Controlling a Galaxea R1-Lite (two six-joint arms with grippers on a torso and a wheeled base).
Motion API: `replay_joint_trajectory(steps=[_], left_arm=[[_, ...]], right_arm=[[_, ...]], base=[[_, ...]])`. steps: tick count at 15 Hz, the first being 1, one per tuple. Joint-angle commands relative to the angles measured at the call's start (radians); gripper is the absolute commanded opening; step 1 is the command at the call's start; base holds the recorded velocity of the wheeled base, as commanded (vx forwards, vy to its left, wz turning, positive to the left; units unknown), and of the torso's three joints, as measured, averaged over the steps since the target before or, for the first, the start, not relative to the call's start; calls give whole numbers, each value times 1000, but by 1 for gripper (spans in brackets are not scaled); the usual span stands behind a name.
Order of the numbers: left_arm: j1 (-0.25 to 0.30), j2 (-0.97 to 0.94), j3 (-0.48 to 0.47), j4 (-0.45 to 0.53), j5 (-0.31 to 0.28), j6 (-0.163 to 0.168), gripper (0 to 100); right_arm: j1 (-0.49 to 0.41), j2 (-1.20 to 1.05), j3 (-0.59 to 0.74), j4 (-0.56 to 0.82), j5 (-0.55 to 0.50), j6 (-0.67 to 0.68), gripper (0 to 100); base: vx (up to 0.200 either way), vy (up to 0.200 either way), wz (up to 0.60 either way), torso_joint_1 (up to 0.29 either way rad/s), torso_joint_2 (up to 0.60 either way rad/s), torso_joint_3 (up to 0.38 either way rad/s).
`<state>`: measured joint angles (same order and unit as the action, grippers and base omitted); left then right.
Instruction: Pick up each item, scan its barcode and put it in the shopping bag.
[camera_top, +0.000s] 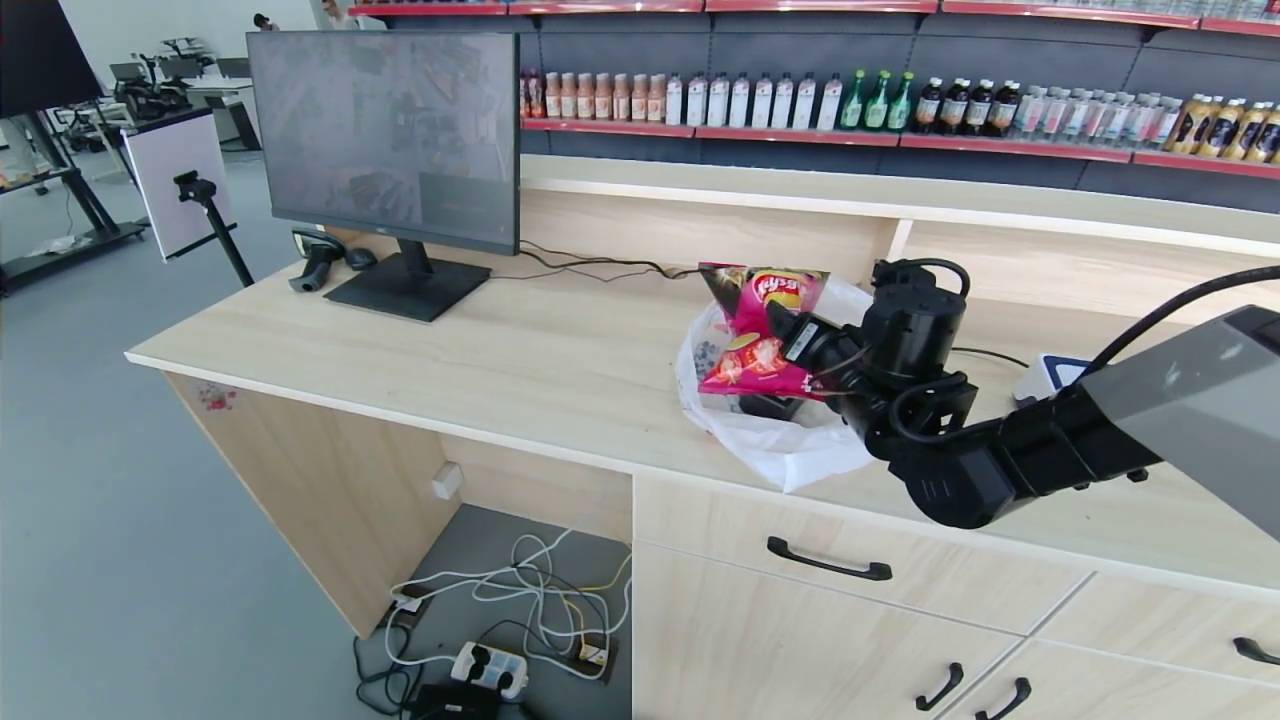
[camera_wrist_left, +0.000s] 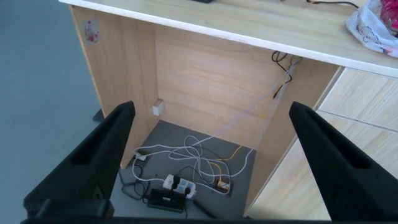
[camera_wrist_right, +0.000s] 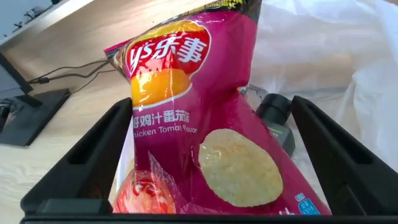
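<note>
1. Head view: we see a long pale wooden desk (camera_top: 520, 350) with drawers on its front, and behind it red-edged shelves (camera_top: 800, 132) lined with bottles (camera_top: 760, 100).
2. A dark monitor (camera_top: 385, 135) stands on the desk's left part, on a flat black foot.
3. The white plastic shopping bag (camera_top: 790, 450) sits near the desk's front edge, right of the middle. Its mouth is open upward.
4. The magenta chip bag (camera_top: 765, 330) is upright at that open mouth, with its lower edge down at the opening. We cannot tell whether it touches the plastic.
5. Our right hand (camera_wrist_right: 211, 106) is open around the chip bag, one dark finger on each side of the packet.
6. Our left hand (camera_wrist_left: 211, 109) hangs low in front of the desk with its fingers spread wide and nothing between them. It faces the open space under the desk.
7. In that space a white power strip (camera_wrist_left: 177, 184) lies on the floor (camera_wrist_left: 43, 74) among loose cables (camera_wrist_left: 199, 152).
8. A handheld scanner (camera_top: 315, 262) lies on the desk just beside the monitor's foot, well apart from the shopping bag.
9. A small dark boxy item (camera_wrist_right: 277, 118) lies inside the shopping bag, just behind the chip bag.
</note>
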<state>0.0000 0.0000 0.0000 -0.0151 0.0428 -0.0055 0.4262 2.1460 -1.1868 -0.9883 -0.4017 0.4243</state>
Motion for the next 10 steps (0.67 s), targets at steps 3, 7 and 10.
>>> replay_joint_trajectory(steps=[3, 7, 10], left_arm=[[0, 0, 0, 0, 0, -1, 100], [0, 0, 0, 0, 0, -1, 100], [0, 0, 0, 0, 0, -1, 100]], right_arm=[[6, -87, 10, 2, 0, -39, 100], [11, -210, 38, 10, -12, -119, 100], [31, -383, 156, 11, -3, -196, 100]], base=[[0, 0, 0, 0, 0, 0], [0, 0, 0, 0, 0, 0], [0, 0, 0, 0, 0, 0]])
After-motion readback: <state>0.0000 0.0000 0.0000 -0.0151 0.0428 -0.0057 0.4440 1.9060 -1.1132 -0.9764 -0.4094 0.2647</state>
